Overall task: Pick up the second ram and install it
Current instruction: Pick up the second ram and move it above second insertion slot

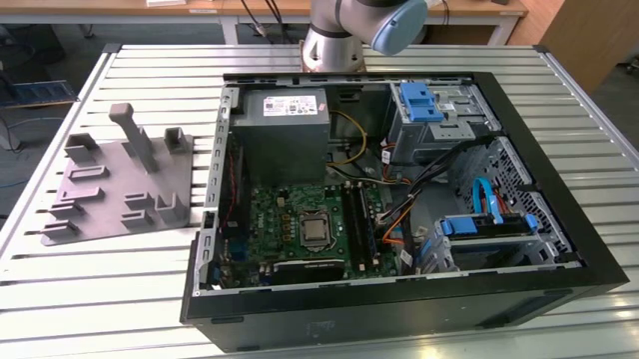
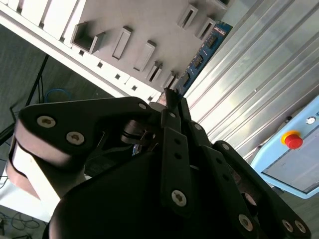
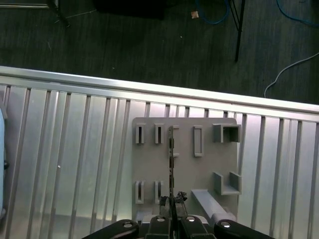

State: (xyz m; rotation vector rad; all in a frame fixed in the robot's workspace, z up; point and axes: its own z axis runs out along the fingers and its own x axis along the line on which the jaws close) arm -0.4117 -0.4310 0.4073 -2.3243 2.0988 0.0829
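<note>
A slatted metal counter (image 1: pixel 150 60) is shown in the exterior view. It carries an open computer case (image 1: pixel 399 314) with a green motherboard (image 1: pixel 289 217) inside and, at the exterior view's left, a gray holder tray (image 1: pixel 105 170). In the second wrist view, the second ram (image 2: pixel 203 52), a thin blue-green board with dark chips, is clamped in the jaws above the tray. In the first wrist view it is seen edge-on.
</note>
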